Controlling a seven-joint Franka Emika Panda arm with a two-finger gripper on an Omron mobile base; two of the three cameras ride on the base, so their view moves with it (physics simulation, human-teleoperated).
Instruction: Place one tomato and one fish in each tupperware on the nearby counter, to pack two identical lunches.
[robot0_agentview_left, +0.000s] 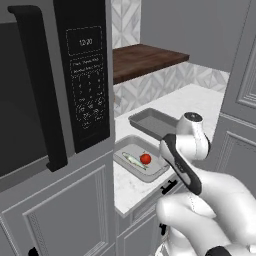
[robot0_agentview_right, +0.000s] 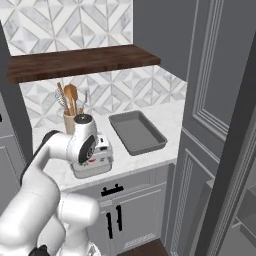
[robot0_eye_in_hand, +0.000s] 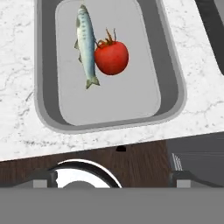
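Nearest, hand view: two small dark fingertips of the two-finger gripper (robot0_eye_in_hand: 111, 178), standing far apart at the lower corners, wide and holding nothing. Judged a release posture, hovering over the load just below it.

Item 1. Shallow grey rectangular tupperware tray, near one (robot0_eye_in_hand: 173, 85), rounded corners, flared rim, resting flat on the white marble-look counter (robot0_eye_in_hand: 17, 65) close to its front edge. Contents: one silver-blue fish (robot0_eye_in_hand: 85, 43) and one red tomato with a brown stem (robot0_eye_in_hand: 111, 57). Fish lies flat, long axis parallel to the tray's long sides, tail fin toward the gripper, head away. Tomato sits just beside the fish, apparently touching its flank, stem toward the tray's far end. Both lie around the middle of the tray floor; only the nearest part is bare. In the left base view the same tray (robot0_agentview_left: 125, 161) shows the tomato (robot0_agentview_left: 145, 159) and the fish (robot0_agentview_left: 134, 160). Judged: this lunch is complete.

Item 2. Second tupperware tray (robot0_agentview_right: 137, 132), darker grey, beside the first and farther along the counter, near the tall grey cabinet (robot0_agentview_right: 210, 115). Floor shows bare in both base views; judged still to be filled.

Item 3. Beige utensil holder with wooden spoons (robot0_agentview_right: 69, 112), against the patterned backsplash.

Item 4. Dark brown wooden shelf (robot0_agentview_right: 80, 62), above the counter.
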